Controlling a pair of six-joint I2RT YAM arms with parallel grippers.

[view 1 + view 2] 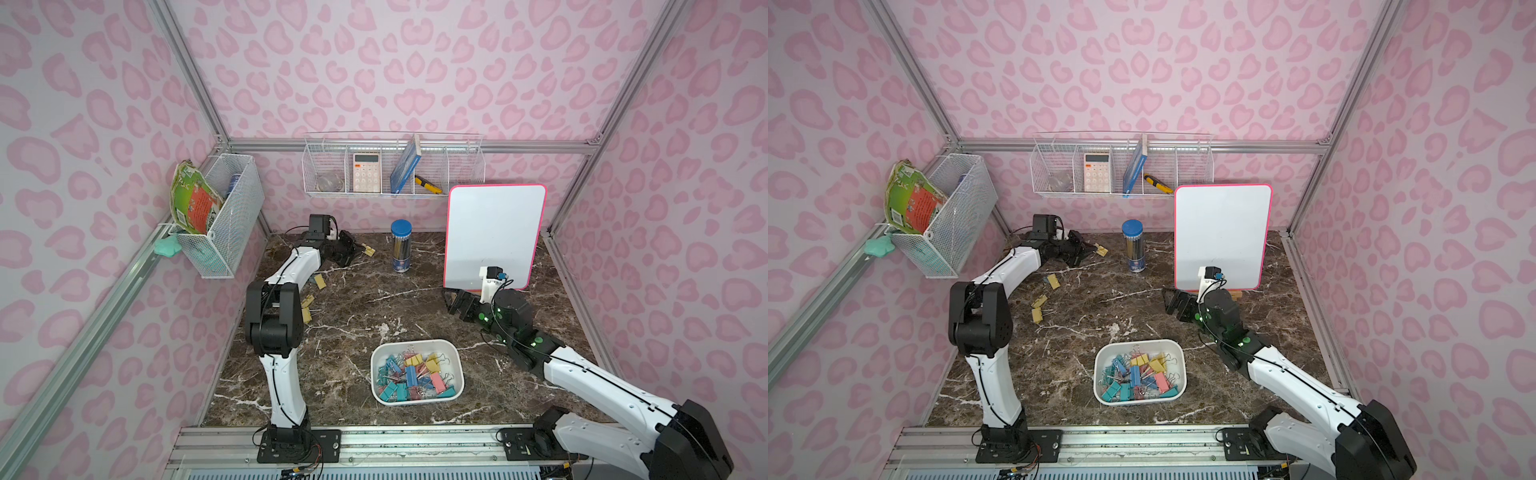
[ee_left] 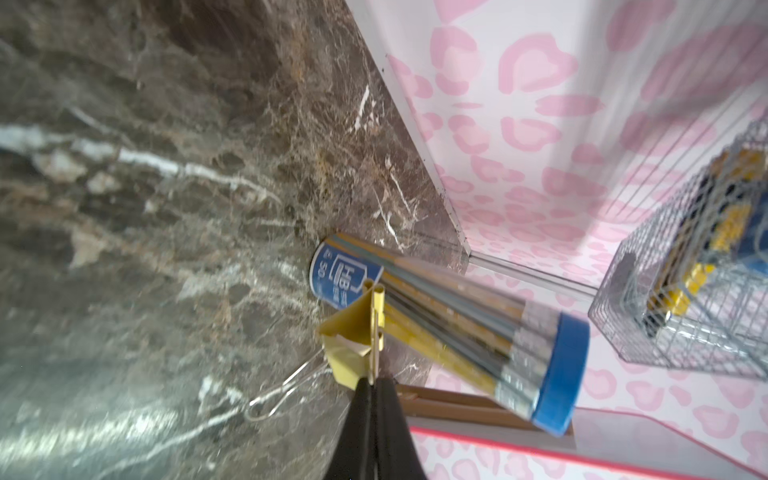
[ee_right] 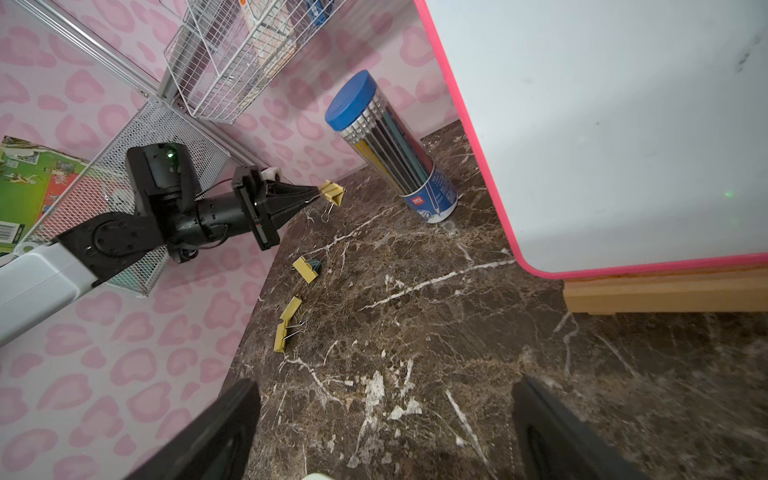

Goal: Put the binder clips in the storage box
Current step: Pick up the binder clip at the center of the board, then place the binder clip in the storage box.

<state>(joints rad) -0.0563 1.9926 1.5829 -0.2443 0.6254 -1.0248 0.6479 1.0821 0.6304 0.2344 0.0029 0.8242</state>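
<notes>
Your left gripper (image 3: 318,192) is pinched shut on one yellow clip (image 3: 333,192), far back on the left side of the table (image 1: 374,299), near the pencil tube (image 1: 401,245). It grabs only one edge, so most of the clip sticks out past the tips and a wire handle hangs down loose. That thin pinch makes sense, because the clip is small and flat. The clip is up off the table. The storage box (image 1: 415,342) sits near you in the middle, well apart from this clip. It is low and wide with an open top, so I think a clip can just be dropped in. Lots of pink, teal, blue and yellow binder clips (image 1: 415,376) are piled in it. A few loose clips (image 3: 306,270), mostly yellow, lie on the left side of the table, nearer than the held one. Your right gripper (image 3: 390,436) is spread wide and has nothing in it. It hangs by the foot of the whiteboard (image 1: 494,237) on the right, out of the left arm's way. I think the job is nearly done.
</notes>
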